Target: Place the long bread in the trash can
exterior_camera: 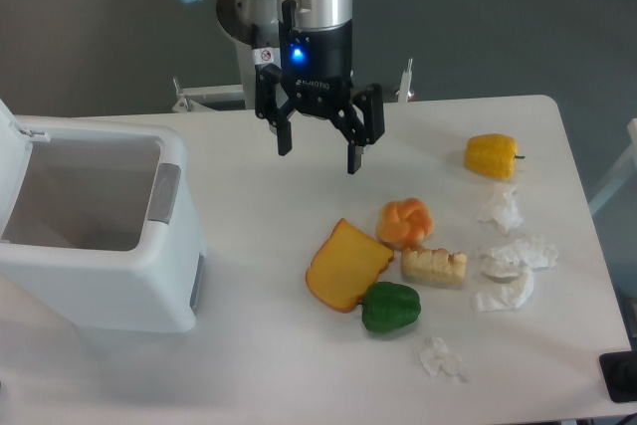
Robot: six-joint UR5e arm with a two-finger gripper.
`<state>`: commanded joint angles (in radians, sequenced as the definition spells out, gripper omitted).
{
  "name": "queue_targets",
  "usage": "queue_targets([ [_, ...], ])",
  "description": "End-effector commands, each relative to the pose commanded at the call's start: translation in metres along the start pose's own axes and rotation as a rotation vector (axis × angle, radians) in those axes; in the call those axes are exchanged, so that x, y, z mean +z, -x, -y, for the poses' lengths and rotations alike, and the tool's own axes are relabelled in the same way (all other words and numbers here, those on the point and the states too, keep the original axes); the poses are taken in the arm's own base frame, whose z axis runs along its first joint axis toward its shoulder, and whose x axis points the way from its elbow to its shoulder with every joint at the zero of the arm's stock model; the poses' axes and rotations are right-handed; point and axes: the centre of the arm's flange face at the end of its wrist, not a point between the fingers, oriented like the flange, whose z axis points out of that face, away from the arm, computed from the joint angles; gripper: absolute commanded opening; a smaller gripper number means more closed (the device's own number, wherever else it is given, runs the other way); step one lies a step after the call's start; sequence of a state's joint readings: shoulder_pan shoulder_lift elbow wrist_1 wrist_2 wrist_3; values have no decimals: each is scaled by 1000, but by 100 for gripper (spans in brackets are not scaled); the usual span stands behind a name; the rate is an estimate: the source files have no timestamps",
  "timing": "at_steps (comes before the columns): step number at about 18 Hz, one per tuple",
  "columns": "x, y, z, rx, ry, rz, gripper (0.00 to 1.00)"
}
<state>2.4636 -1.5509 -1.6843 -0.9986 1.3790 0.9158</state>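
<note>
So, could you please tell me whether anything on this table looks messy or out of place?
Crumpled white paper scraps lie scattered on the right side of the table, beside the toy food, like litter. A small long loaf lies right of the toast slice, and the trash can stands open and the hand hangs open and empty.

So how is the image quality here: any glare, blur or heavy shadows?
Fixed camera view: lighting soft and even, shadows faint under the toast slice and green pepper; the trash can reads bright, nearly blown out; the open gripper is sharp, its blue LED glowing.
</note>
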Motion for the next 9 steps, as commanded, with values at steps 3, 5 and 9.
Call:
queue_targets([
  [3, -3, 1, 2, 3, -4, 5, 100],
  [5, -3, 2, 1, 1, -3, 5, 100],
  [9, -3, 1, 2, 3, -5, 4, 100],
])
